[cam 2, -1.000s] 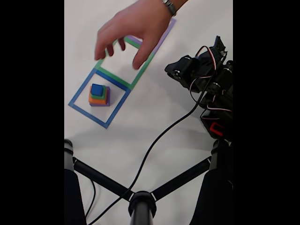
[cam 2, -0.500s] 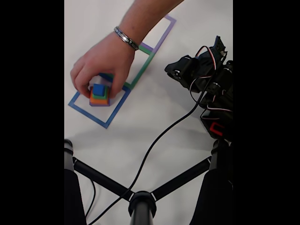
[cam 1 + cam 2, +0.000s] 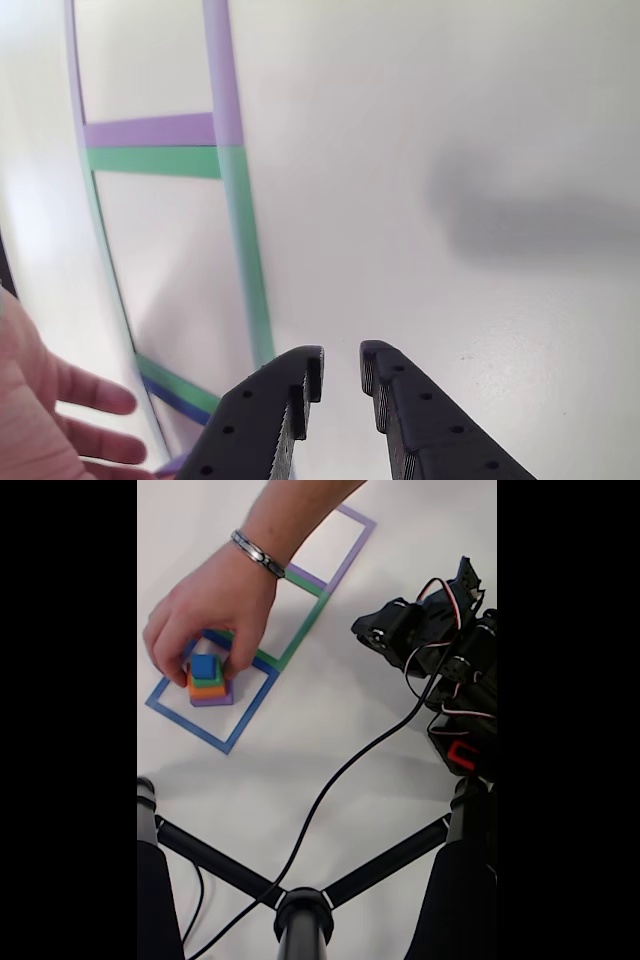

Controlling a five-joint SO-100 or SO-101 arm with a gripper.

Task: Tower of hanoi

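Blue, green, orange and purple stacked square blocks [image 3: 207, 681] sit inside the blue one of blue, green and purple taped squares [image 3: 210, 725] on a white tabletop [image 3: 330, 680].

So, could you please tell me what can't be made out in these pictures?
- Block stack, fixed view: the hand covers its far side, so the grip is unclear.
- Blue square: far edge hidden by the hand.
- Tool, other view: its base is cut off by the bottom edge.
- Hand, other view: blurred, cropped at the left edge.

Hand [image 3: 210, 605] moved from green square [image 3: 285, 630] down onto block stack [image 3: 207, 681], fingers gripping its sides.
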